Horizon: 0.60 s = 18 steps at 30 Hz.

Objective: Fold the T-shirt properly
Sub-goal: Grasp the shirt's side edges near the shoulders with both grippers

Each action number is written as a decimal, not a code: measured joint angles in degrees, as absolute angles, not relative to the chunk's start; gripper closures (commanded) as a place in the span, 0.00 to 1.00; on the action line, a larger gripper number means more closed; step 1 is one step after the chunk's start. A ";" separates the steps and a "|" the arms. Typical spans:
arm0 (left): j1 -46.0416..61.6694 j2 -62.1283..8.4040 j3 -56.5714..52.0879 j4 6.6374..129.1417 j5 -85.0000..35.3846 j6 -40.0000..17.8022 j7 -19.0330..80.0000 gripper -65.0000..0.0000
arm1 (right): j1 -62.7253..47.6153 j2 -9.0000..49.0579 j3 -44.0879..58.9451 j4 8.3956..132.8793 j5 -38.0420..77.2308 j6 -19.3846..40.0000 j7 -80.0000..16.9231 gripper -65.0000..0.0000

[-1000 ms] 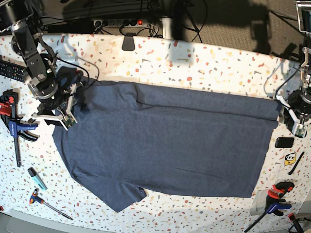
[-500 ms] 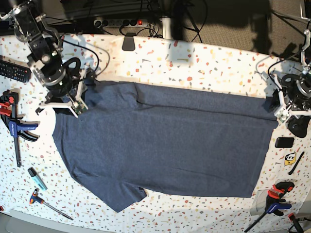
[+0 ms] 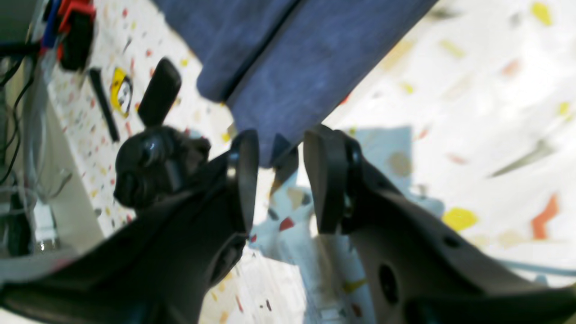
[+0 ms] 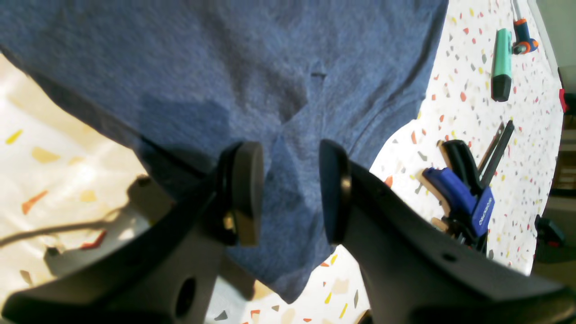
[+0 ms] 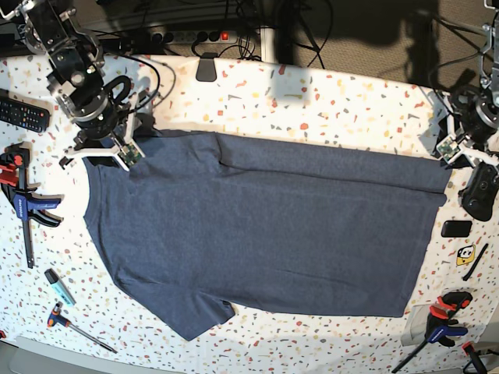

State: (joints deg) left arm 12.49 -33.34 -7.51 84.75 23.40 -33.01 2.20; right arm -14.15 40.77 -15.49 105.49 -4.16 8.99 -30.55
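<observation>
T-shirt (image 5: 265, 230) spread flat across the speckled desk (image 5: 327, 97), top edge folded over, left tool (image 3: 279, 180) open and empty beside its hem corner, right tool (image 4: 290, 189) open and empty above its shoulder

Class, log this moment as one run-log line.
T-shirt: flat, top edge folded | left gripper: open, empty | right gripper: open, empty
</observation>
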 measured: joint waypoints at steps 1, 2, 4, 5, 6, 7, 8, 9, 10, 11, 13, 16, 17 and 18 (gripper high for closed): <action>12.36 -33.34 -7.51 84.03 23.55 -33.06 1.69 0.69 | -14.15 40.80 -15.49 105.80 -4.14 8.99 -30.55 0.68; 12.36 -33.32 -7.51 83.42 23.53 -33.06 0.97 0.69 | -14.15 40.80 -15.49 106.06 -4.14 8.99 -30.55 0.68; 12.36 -33.34 -7.18 82.43 23.57 -33.06 -0.10 0.69 | -14.15 40.80 -15.49 106.61 -4.14 8.99 -30.55 0.68; 12.21 -33.36 -6.48 81.93 25.06 -32.99 -0.34 0.69 | -14.13 40.80 -15.49 106.67 -4.14 8.99 -30.55 0.68; 11.88 -33.41 -5.23 81.34 26.89 -32.93 -0.23 0.69 | -14.15 40.80 -15.49 106.72 -4.14 8.97 -30.52 0.68; 11.64 -33.47 -3.64 80.84 27.79 -30.59 -0.71 0.69 | -14.17 40.80 -15.49 106.74 -4.14 8.97 -30.70 0.68; 11.22 -33.47 -2.15 80.29 29.04 -28.47 -1.17 0.69 | -14.15 40.80 -15.49 106.76 -4.14 8.99 -30.98 0.68; 10.52 -33.50 -0.47 79.79 30.13 -26.65 -1.13 0.69 | -14.15 40.80 -15.49 106.87 -4.14 8.99 -30.96 0.68; 9.65 -33.50 1.23 79.15 31.27 -25.63 -0.91 0.69 | -14.15 40.80 -15.49 106.89 -4.14 8.99 -31.27 0.68; 8.84 -33.50 2.81 78.54 32.16 -24.97 -0.60 0.69 | -14.13 40.80 -15.49 106.89 -4.21 8.97 -31.81 0.68; 7.66 -33.50 5.56 77.17 33.04 -22.57 0.25 0.69 | -14.15 40.82 -15.49 106.89 -4.16 8.99 -32.53 0.68; 5.65 -33.45 7.22 75.79 32.69 -21.56 3.31 0.69 | -14.15 40.80 -15.49 106.89 -4.38 8.99 -33.01 0.68; 5.30 -33.45 7.25 75.61 32.77 -21.69 4.38 0.70 | -14.15 40.80 -15.49 106.89 -4.69 8.99 -33.15 0.68; 5.06 -33.50 7.22 75.61 32.77 -22.09 4.95 0.73 | -14.17 40.80 -15.49 106.89 -5.54 8.99 -33.23 0.68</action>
